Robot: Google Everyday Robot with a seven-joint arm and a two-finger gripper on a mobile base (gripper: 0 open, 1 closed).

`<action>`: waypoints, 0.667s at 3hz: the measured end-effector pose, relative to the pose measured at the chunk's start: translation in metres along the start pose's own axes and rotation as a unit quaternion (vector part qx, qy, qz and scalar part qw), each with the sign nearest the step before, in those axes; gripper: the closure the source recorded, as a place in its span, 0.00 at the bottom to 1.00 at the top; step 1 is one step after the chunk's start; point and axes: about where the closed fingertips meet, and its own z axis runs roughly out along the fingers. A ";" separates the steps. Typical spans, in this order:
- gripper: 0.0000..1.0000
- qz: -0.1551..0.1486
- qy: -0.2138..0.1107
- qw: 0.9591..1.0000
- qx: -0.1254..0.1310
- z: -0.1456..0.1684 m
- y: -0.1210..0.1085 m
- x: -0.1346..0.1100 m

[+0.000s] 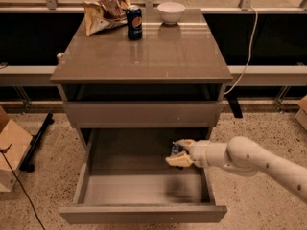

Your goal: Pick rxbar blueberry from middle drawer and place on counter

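as the gripper (178, 153) hangs in the middle drawer (144, 213), fingers (175, 161) pinching the rxbar blueberry (175, 150), we judge the lift toward the counter (144, 56) comes next.

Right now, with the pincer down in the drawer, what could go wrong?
1. The pincer holds the rxbar blueberry with little of it showing; it may slip on the lift.
2. It sits deep in the middle drawer, near the closed drawer front above; rising straight up could catch that or the counter edge.
3. The soda can, bag and bowl crowd the counter's back; place up front.
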 end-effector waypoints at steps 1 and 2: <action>1.00 -0.023 -0.015 0.999 -0.037 -0.028 0.004 -0.043; 1.00 -0.082 -0.040 0.993 -0.077 -0.078 0.021 -0.111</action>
